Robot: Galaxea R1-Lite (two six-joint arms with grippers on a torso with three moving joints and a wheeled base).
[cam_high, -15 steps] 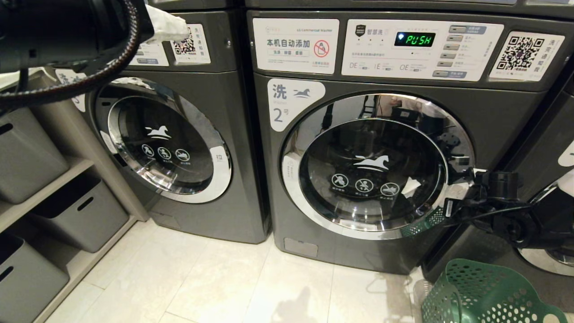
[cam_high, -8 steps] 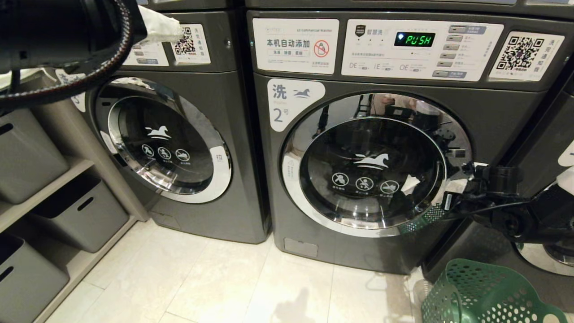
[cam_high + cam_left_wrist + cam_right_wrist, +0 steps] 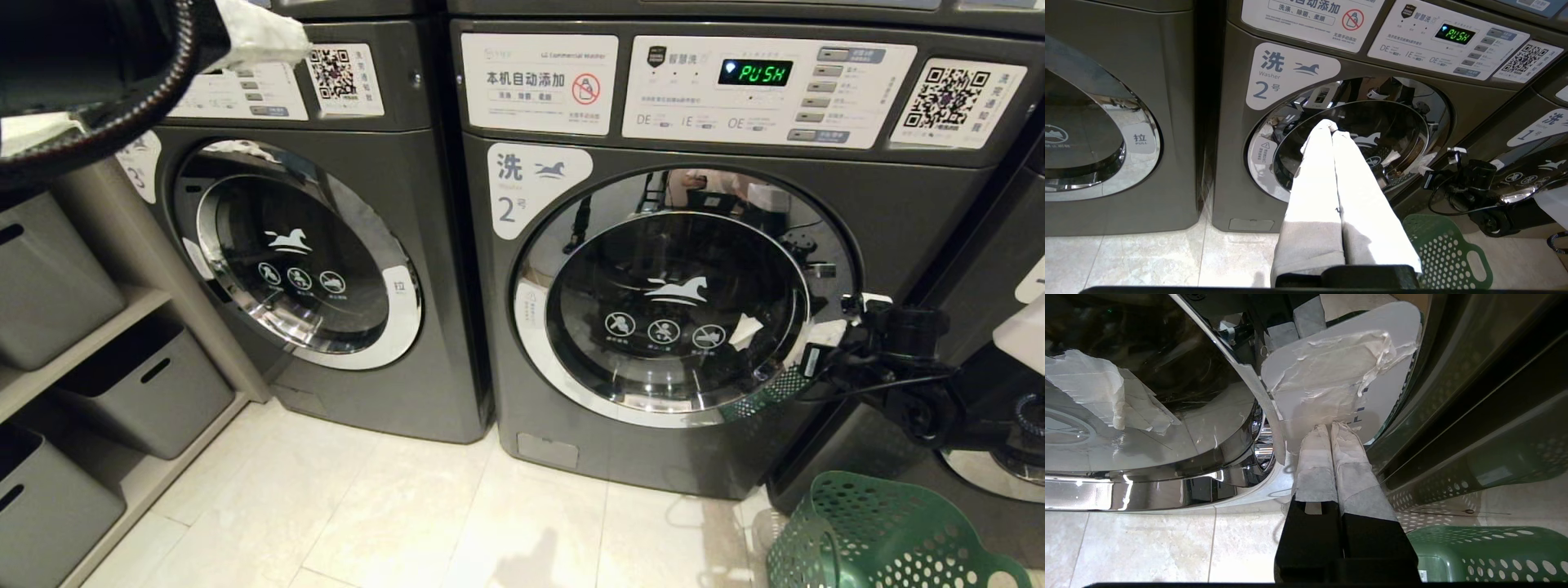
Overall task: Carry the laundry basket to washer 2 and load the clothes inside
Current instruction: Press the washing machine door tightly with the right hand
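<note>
right pincer (image 3: 1329, 428) pressed closed at the door edge of washer 2 (image 3: 686, 294), laundry basket (image 3: 882, 535) below it

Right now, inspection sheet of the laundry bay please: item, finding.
Surface: pale tiled floor, nothing loose seen.
Job's things: washer 2, door closed, display reads PUSH; laundry basket on the floor at its right.
Clutter: nothing seen.
Grippers: right pincer shut, tips at the taped pull tab on the door's right rim; left pincer shut, raised, holding nothing.
Cables: black cable looped on the left arm.
Surroundings: washer 3, grey bins on shelves.
</note>
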